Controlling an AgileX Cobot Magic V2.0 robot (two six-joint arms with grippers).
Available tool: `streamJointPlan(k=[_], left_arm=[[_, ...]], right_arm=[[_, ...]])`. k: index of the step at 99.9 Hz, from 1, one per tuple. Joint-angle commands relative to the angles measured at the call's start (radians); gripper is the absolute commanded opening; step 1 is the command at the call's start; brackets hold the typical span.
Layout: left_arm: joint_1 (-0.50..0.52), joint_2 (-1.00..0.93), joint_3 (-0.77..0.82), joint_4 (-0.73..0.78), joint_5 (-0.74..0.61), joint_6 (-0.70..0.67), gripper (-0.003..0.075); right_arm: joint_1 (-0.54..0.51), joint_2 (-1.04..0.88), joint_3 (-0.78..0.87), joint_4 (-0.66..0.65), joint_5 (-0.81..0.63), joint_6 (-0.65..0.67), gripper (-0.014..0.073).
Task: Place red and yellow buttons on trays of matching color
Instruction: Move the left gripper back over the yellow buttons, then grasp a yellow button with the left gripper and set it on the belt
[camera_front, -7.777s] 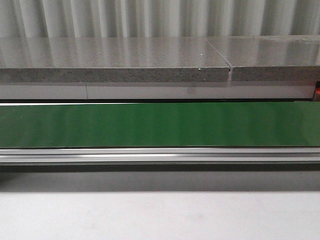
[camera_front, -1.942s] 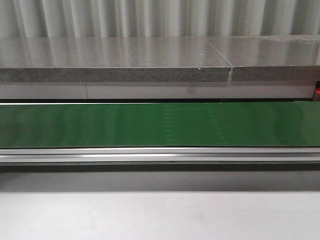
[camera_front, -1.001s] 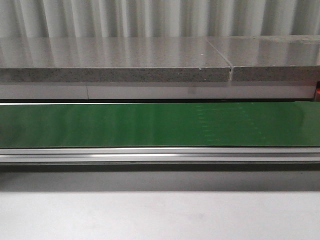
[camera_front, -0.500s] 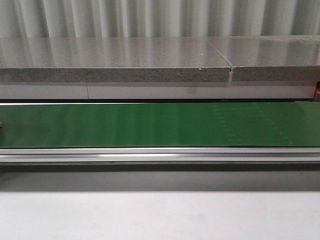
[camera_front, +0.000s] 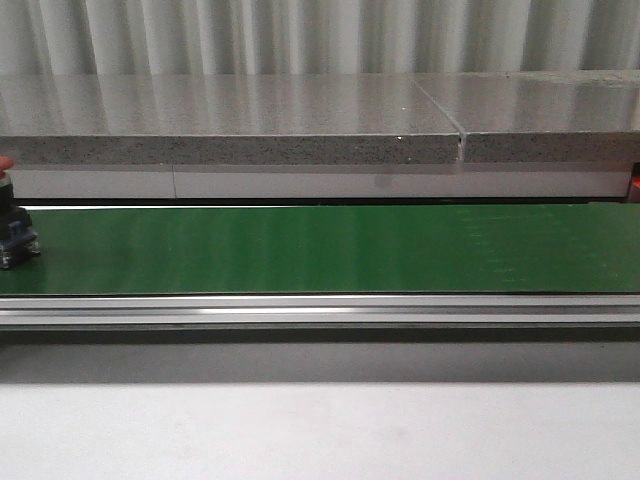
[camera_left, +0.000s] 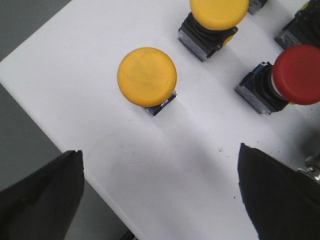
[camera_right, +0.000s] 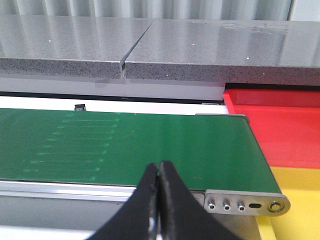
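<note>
**Colours on the belt line**

The flat conveyor belt (camera_front: 330, 250) is deep green, edged by a silver metal rail (camera_front: 320, 310). Behind runs a speckled grey stone counter (camera_front: 230, 120). Two round yellow-capped push buttons (camera_left: 147, 76) (camera_left: 218, 11) and a red-capped push button (camera_left: 299, 74) sit on a white board (camera_left: 165, 165). A red plastic tray (camera_right: 280, 127) adjoins a yellow plastic tray (camera_right: 300, 210). Both pincers are black.

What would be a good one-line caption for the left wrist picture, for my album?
Open end effector hovering over a white surface holding two yellow buttons and a red button.
</note>
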Motion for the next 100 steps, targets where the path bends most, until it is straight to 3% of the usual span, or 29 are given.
streamJointPlan(k=[1,100], left_arm=[[0.007,0.01,-0.027,0.011,-0.058,-0.014,0.0599],[0.013,0.343,-0.209,0.057,-0.104,-0.016,0.0598]], right_arm=[[-0.001,-0.016,0.002,-0.01,-0.085,-0.002,-0.0067],[-0.001,-0.016,0.002,-0.01,-0.085,-0.002,-0.0067]])
